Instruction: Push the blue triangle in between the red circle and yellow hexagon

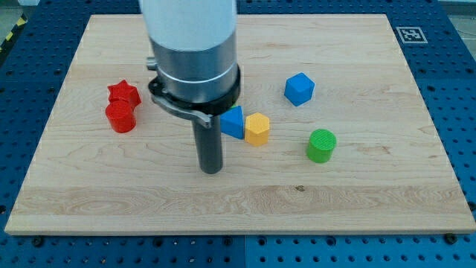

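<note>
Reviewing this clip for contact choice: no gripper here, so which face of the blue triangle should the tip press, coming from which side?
Probably the blue triangle's right face, toward the view's left. But the yellow hexagon touches that face, so my tip, now lower-left of the triangle, must first work between them. The red circle lies far left.

Open board separates red circle (120,117) from blue triangle (233,122), apparently touching yellow hexagon (257,129).

Pale wooden board (357,186), smooth, matt; green cylinder (321,145) smooth, plastic-looking; arm's collar (193,56) brushed metal.
</note>
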`<action>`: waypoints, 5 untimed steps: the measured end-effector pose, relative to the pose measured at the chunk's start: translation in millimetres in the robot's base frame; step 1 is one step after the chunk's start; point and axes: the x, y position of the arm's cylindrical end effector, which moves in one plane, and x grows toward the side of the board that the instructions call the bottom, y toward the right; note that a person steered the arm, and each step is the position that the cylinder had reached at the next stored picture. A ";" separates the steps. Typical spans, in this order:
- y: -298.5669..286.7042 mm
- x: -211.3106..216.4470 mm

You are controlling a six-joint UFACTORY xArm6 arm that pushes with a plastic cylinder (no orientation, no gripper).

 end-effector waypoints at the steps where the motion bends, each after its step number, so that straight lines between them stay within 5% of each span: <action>1: 25.8 0.0; 5: 107.9 -8.7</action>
